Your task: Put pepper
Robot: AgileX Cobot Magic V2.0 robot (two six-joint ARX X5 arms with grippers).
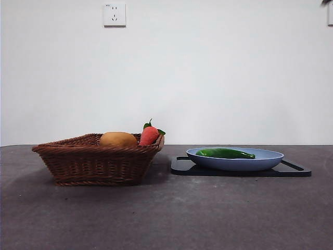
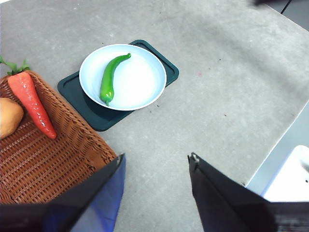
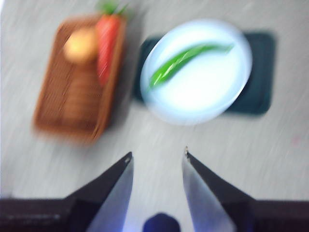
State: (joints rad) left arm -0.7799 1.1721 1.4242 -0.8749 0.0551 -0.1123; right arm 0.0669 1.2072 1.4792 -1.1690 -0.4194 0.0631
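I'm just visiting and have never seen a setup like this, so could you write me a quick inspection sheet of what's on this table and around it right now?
Surface: grey table, speckled, with no spills seen.
Job's things: green pepper lying in the blue plate, which sits on a dark tray.
Clutter: wicker basket beside the tray, holding a red-orange carrot-like item and a yellow-orange fruit.
Grippers: left gripper open, above the table, holding nothing; right gripper open, high above the plate, its picture blurred.
Cables: nothing seen on the table.
Surroundings: white wall with a power socket; a white object past the table's edge, unclear what.
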